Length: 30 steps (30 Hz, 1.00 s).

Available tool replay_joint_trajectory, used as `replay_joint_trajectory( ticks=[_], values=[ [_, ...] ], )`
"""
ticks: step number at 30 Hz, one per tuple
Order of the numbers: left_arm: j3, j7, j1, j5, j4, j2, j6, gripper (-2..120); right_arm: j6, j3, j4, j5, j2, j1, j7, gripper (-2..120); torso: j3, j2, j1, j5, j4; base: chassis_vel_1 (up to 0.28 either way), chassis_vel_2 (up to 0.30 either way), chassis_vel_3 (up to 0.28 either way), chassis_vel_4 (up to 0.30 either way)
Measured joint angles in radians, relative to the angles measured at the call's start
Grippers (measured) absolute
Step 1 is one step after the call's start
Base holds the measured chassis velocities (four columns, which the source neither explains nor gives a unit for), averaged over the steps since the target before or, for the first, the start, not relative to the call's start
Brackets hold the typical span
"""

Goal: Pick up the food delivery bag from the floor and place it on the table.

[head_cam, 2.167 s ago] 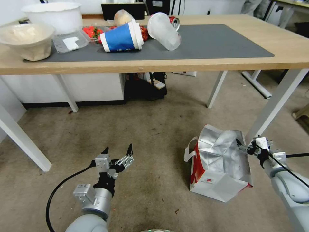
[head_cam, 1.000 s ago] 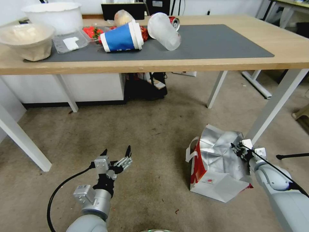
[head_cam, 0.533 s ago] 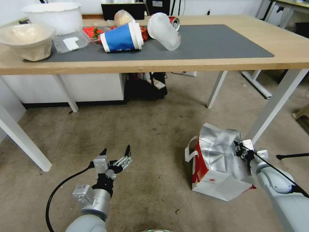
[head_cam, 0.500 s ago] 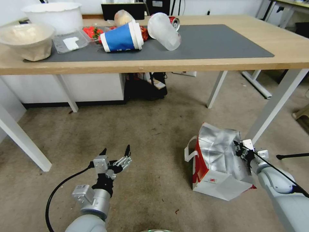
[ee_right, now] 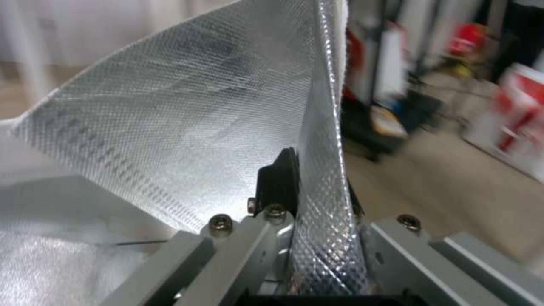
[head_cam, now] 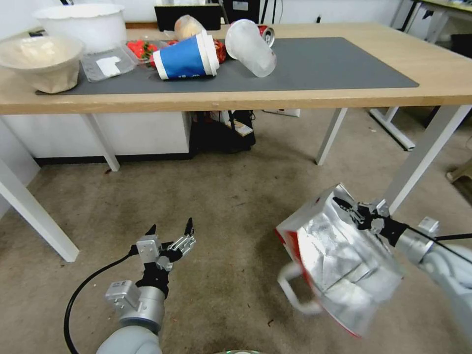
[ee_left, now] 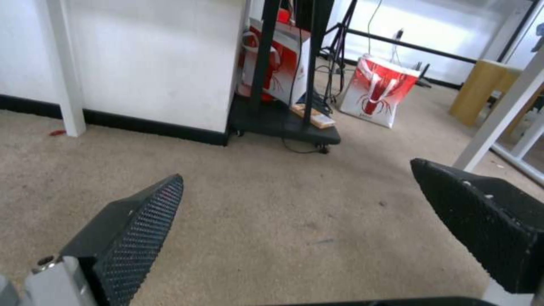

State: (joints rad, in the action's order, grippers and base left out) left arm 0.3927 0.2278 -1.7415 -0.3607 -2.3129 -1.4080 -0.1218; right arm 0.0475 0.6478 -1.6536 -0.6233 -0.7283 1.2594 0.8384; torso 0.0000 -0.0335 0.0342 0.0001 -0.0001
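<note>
The right claw (head_cam: pixel 350 210) grips the upper rim of the food delivery bag (head_cam: pixel 339 265), its jaws pinched together on the silver foil wall; in the right wrist view one black finger (ee_right: pixel 279 182) presses against the foil lining of the bag (ee_right: pixel 187 127). The bag hangs tilted from that grip, clear of the floor (head_cam: pixel 221 196), at the near right of the scene, with its foil-lined mouth turned up toward the camera, a red side panel on its left and a white strap handle (head_cam: pixel 295 290) dangling below. It is in front of the table (head_cam: pixel 344 93) and lower than the tabletop, close to the table's white right leg (head_cam: pixel 423 157).

The left claw (head_cam: pixel 169 232) hovers above the floor at the near left, well apart from the bag, its fingers spread wide and empty; the left wrist view shows both black fingertips (ee_left: pixel 142 229) with bare carpet between them.

On the table's dark grey mat (head_cam: pixel 319 64), toward the far left, lie a tipped blue paper cup (head_cam: pixel 184 56) and a tipped clear plastic cup (head_cam: pixel 250 46), beside a beige bowl (head_cam: pixel 42 61) and a white tub (head_cam: pixel 81 22).
</note>
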Motion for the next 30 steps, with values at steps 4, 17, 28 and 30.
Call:
replay_joint_trajectory(
  ticks=[4,17,28,30],
  values=[
    [0.002,0.010,-0.005,-0.001,-0.010,-0.003,-0.001,100,-0.044,0.006,-0.056,-0.071,0.061,-0.003,0.126,0,0.000,0.000,0.000,0.0000,0.0001,0.000,0.000,0.000,0.000],
    [0.019,0.039,-0.009,-0.001,-0.029,-0.011,0.008,100,-0.174,-0.032,-0.172,-0.253,0.145,-0.040,0.261,0,0.000,0.000,0.000,-0.0001,0.0001,0.000,0.000,0.000,0.000],
    [0.025,0.041,-0.017,0.012,-0.038,-0.019,0.010,100,-0.200,-0.047,-0.201,-0.268,0.145,-0.027,0.281,0,0.000,0.000,0.000,-0.0001,0.0000,0.000,0.000,0.000,0.000],
    [0.026,0.042,-0.018,0.016,-0.040,-0.019,0.007,100,-0.202,-0.049,-0.207,-0.267,0.138,-0.023,0.280,0,0.000,0.000,0.000,-0.0001,0.0000,0.000,0.000,0.000,0.000]
  ],
)
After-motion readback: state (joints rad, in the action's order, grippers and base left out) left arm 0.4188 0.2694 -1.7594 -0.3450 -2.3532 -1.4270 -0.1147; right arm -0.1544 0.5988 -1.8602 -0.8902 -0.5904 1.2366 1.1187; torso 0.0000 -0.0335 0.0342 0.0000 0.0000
